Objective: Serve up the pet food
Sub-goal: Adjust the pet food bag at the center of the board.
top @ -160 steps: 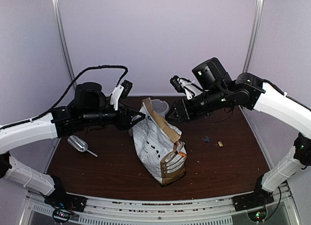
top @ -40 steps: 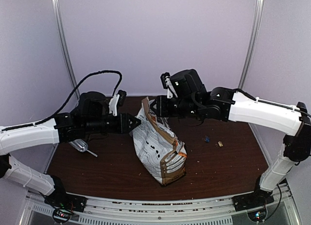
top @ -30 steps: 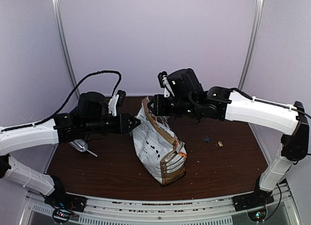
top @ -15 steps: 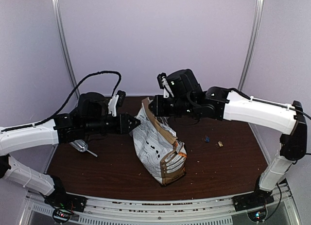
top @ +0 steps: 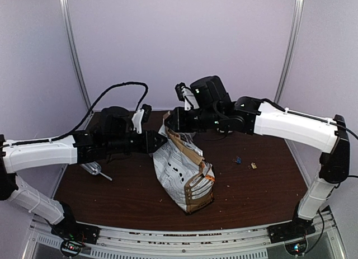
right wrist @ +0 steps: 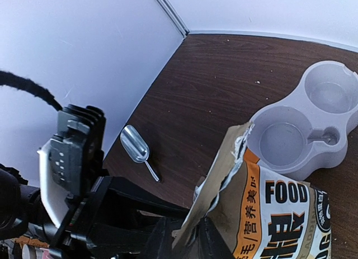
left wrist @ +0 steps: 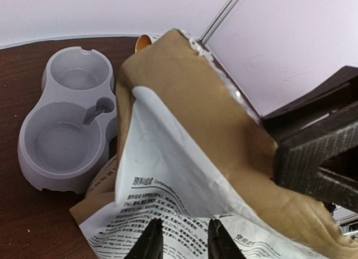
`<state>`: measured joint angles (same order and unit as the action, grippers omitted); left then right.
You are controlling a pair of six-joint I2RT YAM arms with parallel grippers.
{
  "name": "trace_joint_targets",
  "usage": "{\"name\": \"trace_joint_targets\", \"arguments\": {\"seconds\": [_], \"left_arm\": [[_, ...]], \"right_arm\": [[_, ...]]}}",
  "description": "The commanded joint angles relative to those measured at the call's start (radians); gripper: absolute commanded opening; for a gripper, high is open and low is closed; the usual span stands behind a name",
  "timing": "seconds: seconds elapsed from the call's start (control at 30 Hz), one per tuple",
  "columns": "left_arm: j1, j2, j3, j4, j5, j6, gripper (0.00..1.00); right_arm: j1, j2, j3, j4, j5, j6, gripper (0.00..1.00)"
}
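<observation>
Up top, the right gripper (right wrist: 184, 240) is pinched on the torn upper edge of the bag (top: 182, 170), while the left gripper (left wrist: 184, 245) is part open at the bag's printed side panel. The pet food cannot be seen, since the bag's inside is hidden. A grey double bowl (left wrist: 61, 141) stands just beyond the bag.

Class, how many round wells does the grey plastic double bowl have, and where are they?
2. One well lies at the grey plastic double bowl's end nearest the back wall; the other at the end beside the printed paper bag. None seem hidden.
</observation>
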<state>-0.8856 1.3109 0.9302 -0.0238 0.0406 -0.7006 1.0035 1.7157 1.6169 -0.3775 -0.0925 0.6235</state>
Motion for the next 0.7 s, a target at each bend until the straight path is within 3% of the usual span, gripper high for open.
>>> {"name": "trace_joint_targets", "arguments": {"seconds": [0.0,0.37,0.67], "left_arm": [[-0.003,0.019,0.047,0.072,-0.002,0.043,0.31],[0.001,0.028,0.031,0.114,0.046,0.089,0.31],[0.053,0.038,-0.002,0.231,0.200,0.197,0.31]], "right_arm": [[0.003,0.012,0.043,-0.041,-0.029,-0.047,0.17],[0.005,0.097,0.206,-0.210,-0.094,-0.175,0.10],[0.014,0.127,0.245,-0.284,-0.129,-0.234,0.09]]}}
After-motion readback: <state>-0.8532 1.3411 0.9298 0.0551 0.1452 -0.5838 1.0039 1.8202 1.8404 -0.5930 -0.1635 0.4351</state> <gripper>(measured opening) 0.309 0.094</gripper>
